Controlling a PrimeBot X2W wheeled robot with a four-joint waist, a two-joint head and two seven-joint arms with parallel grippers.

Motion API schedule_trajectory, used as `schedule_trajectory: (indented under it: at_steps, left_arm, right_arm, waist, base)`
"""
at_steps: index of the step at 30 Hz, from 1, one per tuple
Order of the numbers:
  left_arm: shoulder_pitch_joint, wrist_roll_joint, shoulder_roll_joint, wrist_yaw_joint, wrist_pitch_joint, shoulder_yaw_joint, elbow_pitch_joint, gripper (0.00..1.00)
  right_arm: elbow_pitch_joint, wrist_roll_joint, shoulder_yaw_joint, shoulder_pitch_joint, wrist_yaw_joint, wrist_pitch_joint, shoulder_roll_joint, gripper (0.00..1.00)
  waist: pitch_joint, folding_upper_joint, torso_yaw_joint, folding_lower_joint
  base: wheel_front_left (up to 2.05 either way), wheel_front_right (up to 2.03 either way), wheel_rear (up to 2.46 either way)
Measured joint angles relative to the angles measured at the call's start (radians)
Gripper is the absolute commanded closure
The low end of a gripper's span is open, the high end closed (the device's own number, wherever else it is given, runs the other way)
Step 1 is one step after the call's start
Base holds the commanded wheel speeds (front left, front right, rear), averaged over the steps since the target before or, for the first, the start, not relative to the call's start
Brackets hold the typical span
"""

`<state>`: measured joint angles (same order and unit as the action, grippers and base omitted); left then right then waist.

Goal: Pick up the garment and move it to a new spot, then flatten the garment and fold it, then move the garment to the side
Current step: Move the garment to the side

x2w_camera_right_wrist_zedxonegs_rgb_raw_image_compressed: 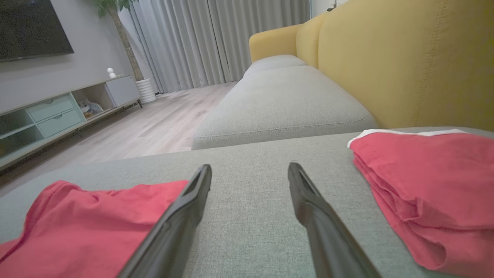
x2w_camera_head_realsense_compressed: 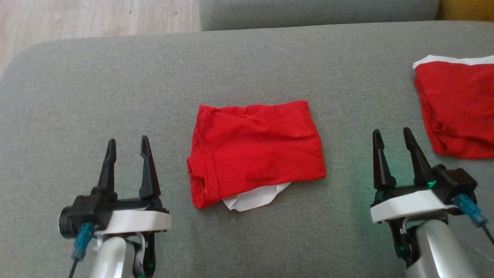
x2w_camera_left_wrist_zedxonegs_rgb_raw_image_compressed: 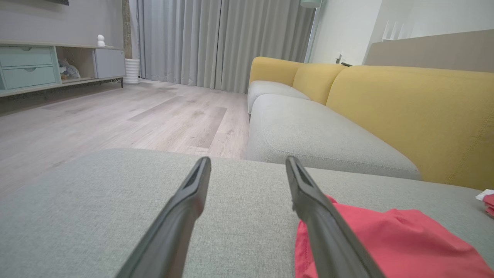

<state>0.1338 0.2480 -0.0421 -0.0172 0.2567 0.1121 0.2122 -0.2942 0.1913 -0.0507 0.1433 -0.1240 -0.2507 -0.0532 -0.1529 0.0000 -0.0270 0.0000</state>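
Both pincers sit lowest in the head view, well above the grey seat cushion: the left gripper has its two dark fingers spread with nothing between them, and the right gripper is likewise spread and empty. Between them, apart from both, lies the garment — a red piece folded into a rough rectangle in the middle of the cushion, its upper face wrinkled towards the far edge. A thick hem bunches at its near left corner, and a white inner layer peeps out from under the near edge. A second red garment, white along its far edge, rests at the right, just beyond the right gripper. The folding looks done, so what seems left is the shift to the side. This cloth looks thin, light and quite limp; it has no stiffness of its own, so raised by one corner it would likely sag open and shed the white layer. On the woven upholstery it would probably drag and rumple rather than slide. The safer hold, I judge, is a pinch through every layer at both short ends — left fingers at the hem side, right fingers at the opposite edge — lifted together and level.
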Motion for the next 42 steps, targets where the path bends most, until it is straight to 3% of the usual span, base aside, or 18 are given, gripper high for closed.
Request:
schedule_trajectory:
  at_steps: [6,17,23,24,25,30,36,42]
  left_arm:
    - [0.03,0.0,0.0,0.001,0.0,0.018,-0.002,0.0]
    - [0.085,0.008,0.0,0.009,0.0,0.049,0.005,0.0]
    - [0.086,0.008,0.0,0.009,0.0,0.049,0.008,0.0]
    - [0.086,0.008,0.0,0.009,0.0,0.05,0.01,0.0]
    - [0.086,0.008,0.0,0.009,0.0,0.05,0.01,0.0]
    - [0.087,-0.003,0.0,0.01,0.0,0.047,-0.025,0.0]
    - [0.087,-0.014,0.0,0.019,0.0,0.049,-0.032,0.0]
    - [0.084,-0.022,0.0,0.026,0.0,0.083,-0.024,0.0]
  right_arm:
    - [-0.028,-0.014,-0.023,0.039,0.0,0.055,0.0,0.0]
    - [-0.231,0.108,-0.18,0.186,0.0,0.218,-0.002,0.0]
    - [-0.309,0.151,-0.239,0.253,0.0,0.251,-0.009,0.0]
    - [-0.321,0.147,-0.255,0.266,0.0,0.249,-0.011,0.9]
    - [-0.335,0.121,-0.271,0.277,0.0,0.243,-0.012,1.0]
    - [-0.38,0.047,-0.285,0.302,0.0,0.202,-0.006,1.0]
    - [-0.395,-0.085,-0.23,0.307,0.0,0.151,-0.004,1.0]
    - [-0.32,-0.186,-0.217,0.308,0.0,0.15,-0.069,1.0]
  waist:
    - [-0.042,0.0,-0.024,0.0001]
    - [-0.107,0.0,-0.098,0.0001]
    - [-0.114,0.0,-0.122,0.0001]
    - [-0.112,0.0,-0.125,0.0002]
    - [-0.11,0.0,-0.126,0.0001]
    - [-0.109,0.0,-0.11,0.0001]
    - [-0.089,0.0,-0.064,0.0]
    - [-0.057,0.0,0.0,0.0]
  base:
    - [0.0,0.0,0.0]
    - [0.0,0.0,0.0]
    - [0.0,0.0,0.0]
    - [0.0,0.0,0.0]
    - [0.0,0.0,0.0]
    - [0.0,0.0,0.0]
    - [0.0,0.0,0.0]
    - [0.0,0.0,0.0]
